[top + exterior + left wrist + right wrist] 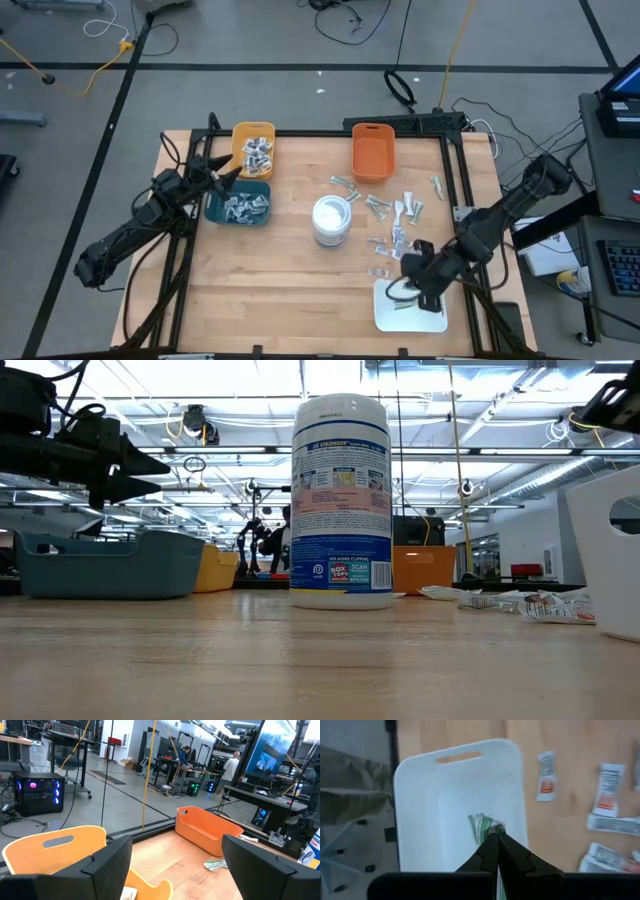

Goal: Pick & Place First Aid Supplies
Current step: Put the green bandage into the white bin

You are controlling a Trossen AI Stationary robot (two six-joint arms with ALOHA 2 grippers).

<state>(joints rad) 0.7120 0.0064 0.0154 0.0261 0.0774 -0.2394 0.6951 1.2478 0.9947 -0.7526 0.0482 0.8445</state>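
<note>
Sorted so far: silvery-grey packets point(256, 150) lie in the yellow bin point(240, 135) and more in the teal bin point(213, 209); the orange bin point(372, 152) looks empty.
Still loose: white-and-red sachets point(400, 225) and pale-green strips point(375, 205) lie scattered on the table point(290, 280), right of a white wipes canister point(331, 220).
Right end effector point(495, 836): fingers pressed together, pinching a green-and-white strip packet point(481, 827) directly above the white tray point(435, 795), apparently mid-placement.
Left end effector point(228, 172): spread wide, holding nothing, hovering between the yellow and teal bins.
Progress: judged partly done; many packets remain.
</note>
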